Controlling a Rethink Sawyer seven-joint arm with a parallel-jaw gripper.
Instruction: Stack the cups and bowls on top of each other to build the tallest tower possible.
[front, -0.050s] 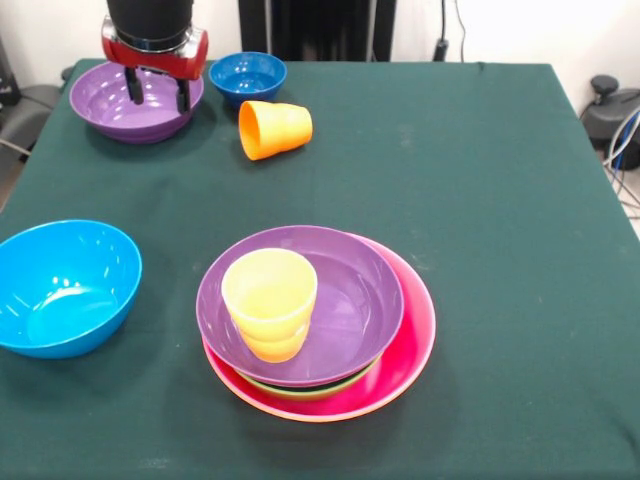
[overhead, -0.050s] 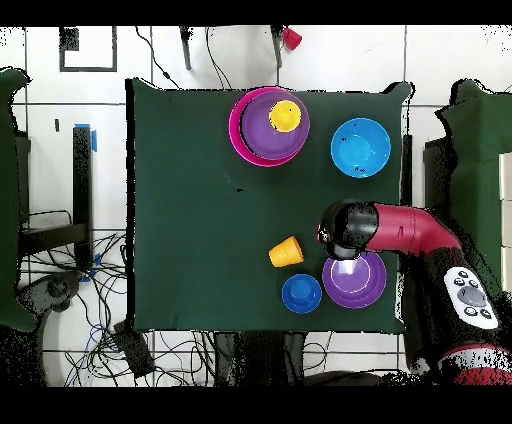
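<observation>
Lighting's pretty even and bright, looks like it's coming from above. Shadows are soft and short, just a faint dark rim under the light blue bowl (front, -0.050s: 65, 287) on the left and under the tower (front, -0.050s: 318, 325). You get small white glare spots on the glossy plastic, mostly inside that light blue bowl and the far purple bowl (front, -0.050s: 135, 100). The green tablecloth (front, -0.050s: 480, 250) is matte, no shine. Front view is a bit soft overall.

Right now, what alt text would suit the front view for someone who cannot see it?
A robot gripper hangs open above a purple bowl at a green table's far corner. In front, a yellow cup sits in a pile of bowls.
</observation>
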